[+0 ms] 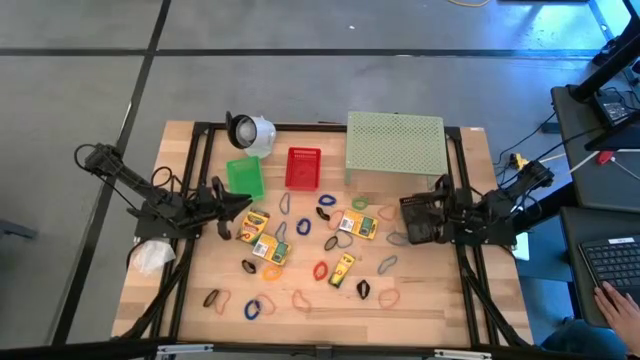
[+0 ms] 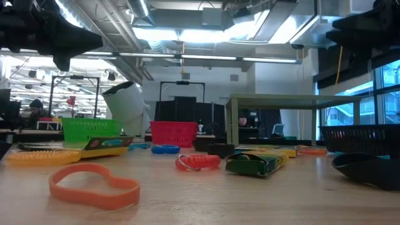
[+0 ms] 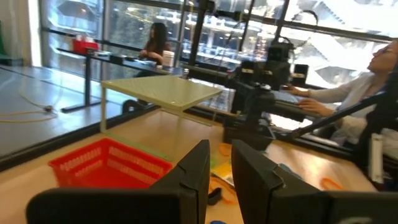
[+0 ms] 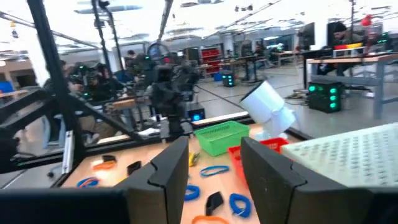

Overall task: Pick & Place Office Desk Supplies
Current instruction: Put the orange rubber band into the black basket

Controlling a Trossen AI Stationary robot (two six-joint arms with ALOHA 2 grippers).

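Yellow-and-green crayon boxes [image 1: 253, 226] [image 1: 358, 224] [image 1: 342, 268] lie flat on the wooden table among thin rubber-band loops: blue [image 1: 253, 309], orange [image 1: 388, 297], red [image 1: 320, 270] and black [image 1: 363, 289]. In the low view an orange loop [image 2: 94, 184] and a black loop lie nearest. My left gripper [image 1: 243, 210] [image 3: 221, 171] hovers level at the table's left. Its fingers are a narrow gap apart, with nothing between them. My right gripper [image 1: 432, 212] [image 4: 214, 165] hovers level at the table's right, open and empty.
A green basket [image 1: 245, 177], a red basket [image 1: 303, 168], a pale green perforated shelf [image 1: 395, 147] and a white round object [image 1: 250, 131] stand along the far side. A black basket [image 1: 415, 222] sits below my right gripper. People sit at desks beyond the table.
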